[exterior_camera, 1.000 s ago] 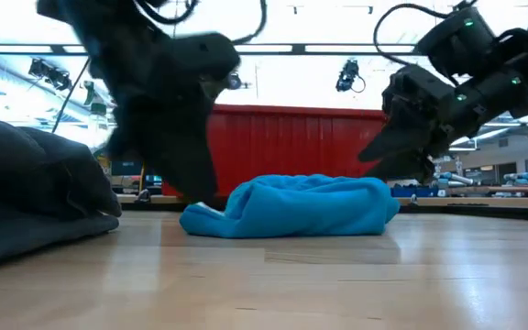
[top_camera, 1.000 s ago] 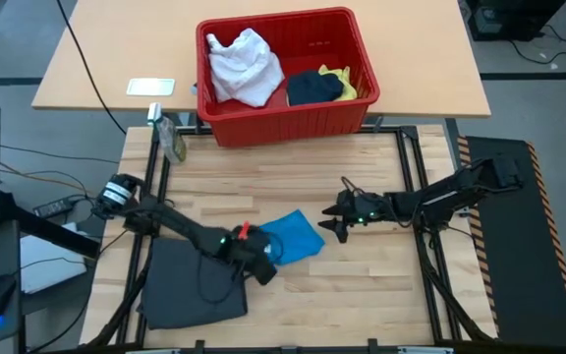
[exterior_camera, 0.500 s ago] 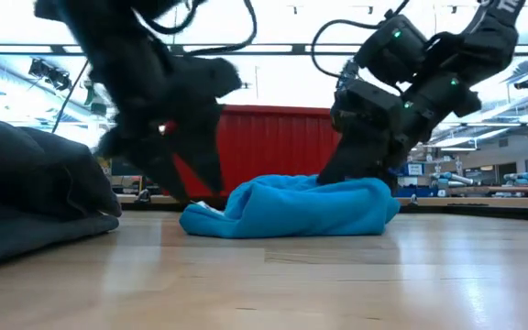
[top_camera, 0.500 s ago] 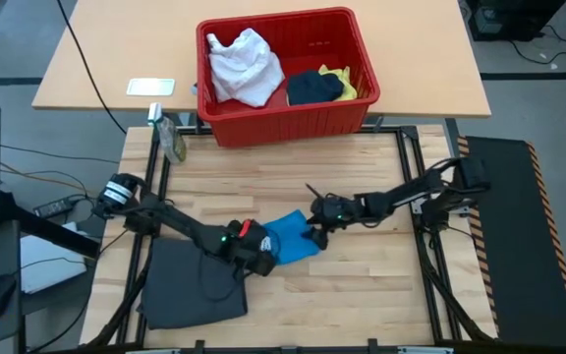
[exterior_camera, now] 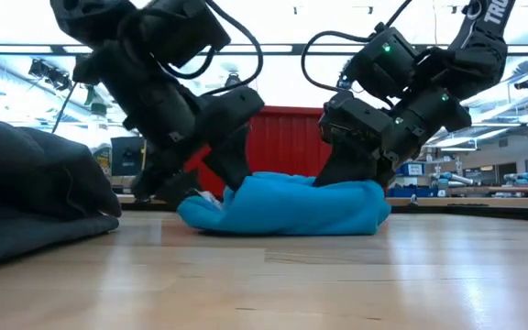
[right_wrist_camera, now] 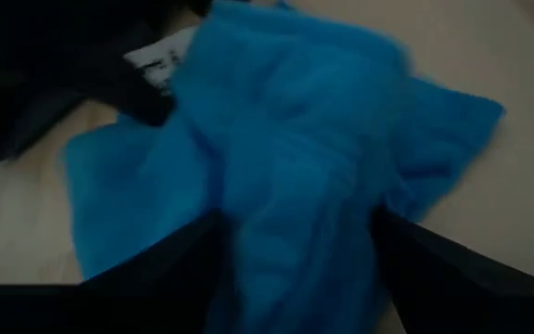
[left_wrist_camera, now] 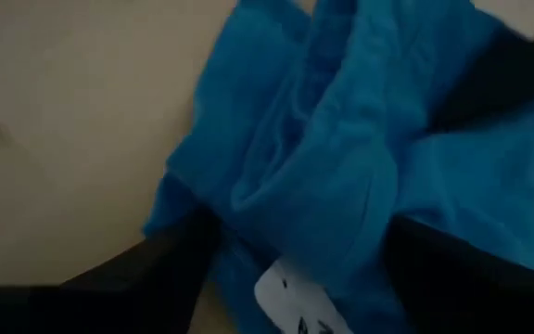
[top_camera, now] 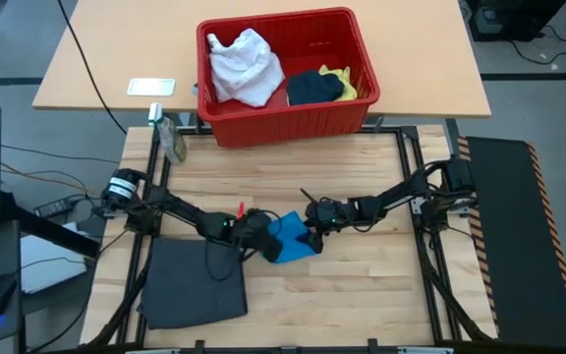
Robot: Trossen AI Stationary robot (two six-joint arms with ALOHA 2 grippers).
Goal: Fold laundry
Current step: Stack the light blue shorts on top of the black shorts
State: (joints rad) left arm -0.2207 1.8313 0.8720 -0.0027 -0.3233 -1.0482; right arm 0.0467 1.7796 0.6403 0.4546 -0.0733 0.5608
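Observation:
The bright blue garment (top_camera: 293, 239) lies bunched on the wooden table, a white label (left_wrist_camera: 290, 297) showing at its left end. My left gripper (top_camera: 260, 239) is open at that left end. My right gripper (top_camera: 313, 231) is open at the right end, and both reach down onto the cloth. The dark grey garment (top_camera: 193, 285) lies folded flat near the table's near left corner. The white (top_camera: 244, 64), dark navy (top_camera: 312, 88) and yellow (top_camera: 343, 83) garments rest inside the red basket (top_camera: 293, 123). My left gripper (left_wrist_camera: 304, 269) stands open over the blue garment's left end (left_wrist_camera: 313, 167), slanting down from the table's left. A bunched ridge of cloth lies between its fingers (left_wrist_camera: 156, 269), several layers, resting on the table. My right gripper (right_wrist_camera: 295, 269) stands open over the garment's right end (right_wrist_camera: 286, 186), slanting down from the table's right. A bunched ridge lies between its fingers (right_wrist_camera: 165, 260), and the cloth rests on the table.
The red basket sits on the farther tabletop beyond the work table's far edge. A white flat object (top_camera: 151, 87) lies left of it, and a small greenish item (top_camera: 173, 143) stands at the far left corner. Bare wood (top_camera: 362, 295) stretches along the near right.
My right gripper has swung toward the table's left and come down onto the blue garment's right end. My left gripper has moved toward the table's right and far side onto its left end. The blue cloth is now bunched narrower between the two grippers.

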